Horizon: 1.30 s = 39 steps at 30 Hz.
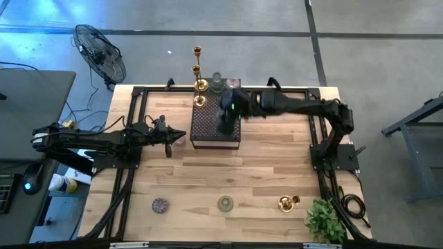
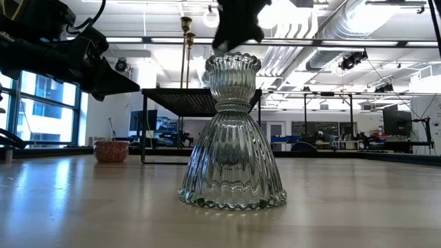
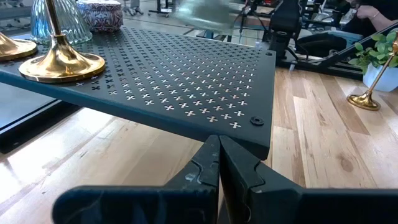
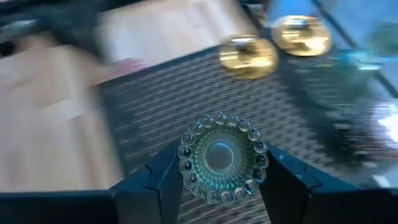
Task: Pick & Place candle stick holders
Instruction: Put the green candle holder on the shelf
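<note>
The right gripper (image 4: 217, 177) carries a green glass holder (image 4: 222, 158) over the dark box (image 1: 215, 126) (gold candlesticks (image 1: 199, 84) already there); next, lower it. Left gripper (image 1: 168, 140) waits closed, empty.

The high view looks straight down on the whole pale wooden table (image 1: 228, 173). The low view looks level across it, very near a clear ribbed glass holder (image 2: 233, 134). Both wrist views share the dark perforated metal box (image 3: 186, 87), which lies just ahead of the left jaws and below the right jaws.
</note>
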Each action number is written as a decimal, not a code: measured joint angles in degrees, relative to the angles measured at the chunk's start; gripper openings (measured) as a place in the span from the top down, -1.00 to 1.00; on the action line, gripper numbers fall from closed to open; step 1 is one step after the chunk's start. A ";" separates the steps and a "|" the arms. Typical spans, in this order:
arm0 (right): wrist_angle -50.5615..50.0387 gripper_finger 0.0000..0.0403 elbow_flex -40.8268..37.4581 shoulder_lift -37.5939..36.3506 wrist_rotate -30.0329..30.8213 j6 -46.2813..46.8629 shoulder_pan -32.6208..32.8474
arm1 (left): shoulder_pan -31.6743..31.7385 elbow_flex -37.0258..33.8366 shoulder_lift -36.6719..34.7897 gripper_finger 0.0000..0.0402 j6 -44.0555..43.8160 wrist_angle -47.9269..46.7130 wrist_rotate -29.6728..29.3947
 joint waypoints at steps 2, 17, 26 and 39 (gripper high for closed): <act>0.86 0.20 -0.02 0.22 -0.12 -1.04 -3.47 | 0.00 0.00 0.02 1.00 0.00 -0.02 0.00; 10.64 0.19 0.01 4.31 -12.13 -5.30 -14.51 | 0.02 -0.02 0.00 1.00 0.02 0.00 -0.17; 12.41 0.19 0.01 5.67 -11.22 -7.46 -14.73 | 0.00 -0.02 0.02 1.00 0.04 0.00 -0.24; 12.98 0.19 -0.02 6.62 -10.50 -9.08 -14.77 | 0.01 -0.02 0.00 1.00 0.04 -0.02 -0.31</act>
